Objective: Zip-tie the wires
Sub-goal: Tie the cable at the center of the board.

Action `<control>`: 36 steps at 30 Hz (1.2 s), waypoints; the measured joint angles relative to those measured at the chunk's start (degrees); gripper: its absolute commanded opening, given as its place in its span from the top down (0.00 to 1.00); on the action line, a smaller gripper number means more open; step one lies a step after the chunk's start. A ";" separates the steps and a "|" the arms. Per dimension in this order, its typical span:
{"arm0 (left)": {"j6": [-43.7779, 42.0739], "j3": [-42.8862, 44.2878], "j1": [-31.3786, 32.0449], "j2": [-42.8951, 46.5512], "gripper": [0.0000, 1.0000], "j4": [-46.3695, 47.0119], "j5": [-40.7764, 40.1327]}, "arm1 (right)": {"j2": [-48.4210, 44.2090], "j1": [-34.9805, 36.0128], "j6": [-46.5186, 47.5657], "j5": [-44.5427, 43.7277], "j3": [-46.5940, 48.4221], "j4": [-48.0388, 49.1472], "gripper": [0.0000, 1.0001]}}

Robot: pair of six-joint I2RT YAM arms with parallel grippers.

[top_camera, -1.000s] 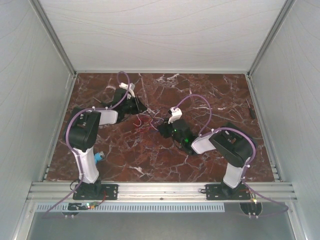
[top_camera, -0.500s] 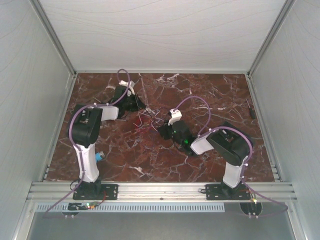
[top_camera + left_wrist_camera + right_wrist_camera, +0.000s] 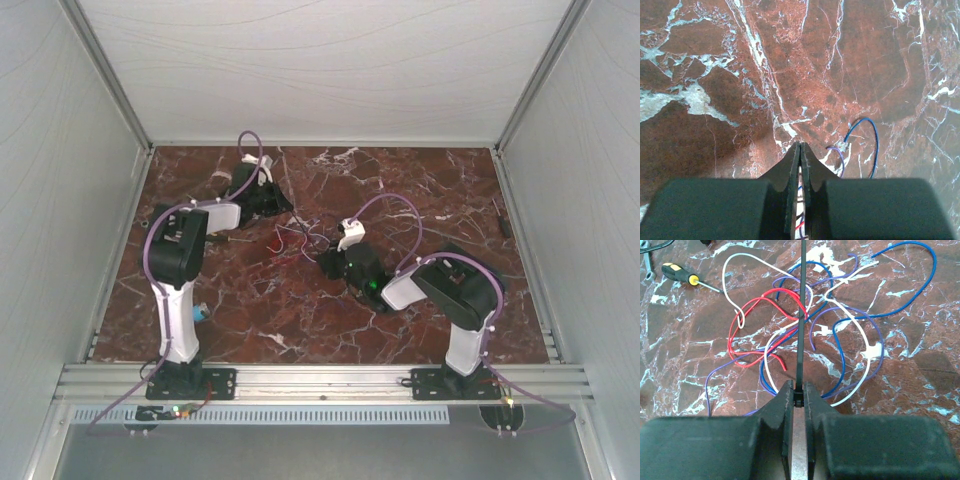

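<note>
The wires lie in a loose tangle of thin red, blue, purple and white loops on the marble table, between the two grippers in the top view. My right gripper is shut on the head of a thin black zip tie, which runs straight across the tangle and out of the top of the right wrist view. My left gripper is shut on the far end of the zip tie. A blue wire loop lies just to its right. In the top view the left gripper is back-left of the tangle and the right gripper front-right.
A yellow-handled screwdriver lies beyond the wires to the left. A small blue object sits beside the left arm's base. A dark tool lies near the right wall. White walls close in the table on three sides.
My left arm has swung toward the back of the table, carrying its gripper away from the wires. The right gripper has shifted only slightly and keeps the zip tie.
</note>
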State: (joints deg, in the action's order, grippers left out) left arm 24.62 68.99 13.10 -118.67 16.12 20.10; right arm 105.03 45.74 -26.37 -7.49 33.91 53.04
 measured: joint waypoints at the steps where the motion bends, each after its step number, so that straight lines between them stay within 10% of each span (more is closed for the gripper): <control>1: -0.07 0.24 0.00 -0.20 1.00 -0.26 -0.04 | 0.11 0.00 -0.02 -0.02 -0.02 -0.02 1.00; 9: -0.85 1.31 0.00 -0.96 0.97 -1.46 0.59 | 0.20 0.00 0.00 -0.07 -0.09 -0.04 0.87; 14: -2.03 1.09 -0.83 -0.92 0.63 3.10 -0.26 | 0.17 0.35 0.44 1.31 0.33 -2.89 0.48; 19: -4.11 1.07 -1.95 0.28 0.41 6.23 -0.76 | -0.94 0.72 0.90 2.47 1.55 -6.29 0.40; 23: -5.27 0.63 -1.03 2.45 0.00 6.88 -0.98 | -3.93 0.76 1.55 2.86 2.25 -8.85 0.33; 36: -8.20 -1.55 -0.35 17.42 0.00 2.97 -5.11 | -22.71 0.13 9.09 2.16 6.14 -20.09 0.02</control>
State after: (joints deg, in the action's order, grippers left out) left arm 16.43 67.44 12.75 -101.25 19.09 14.98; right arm 82.32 45.87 -17.28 -5.32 40.05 32.95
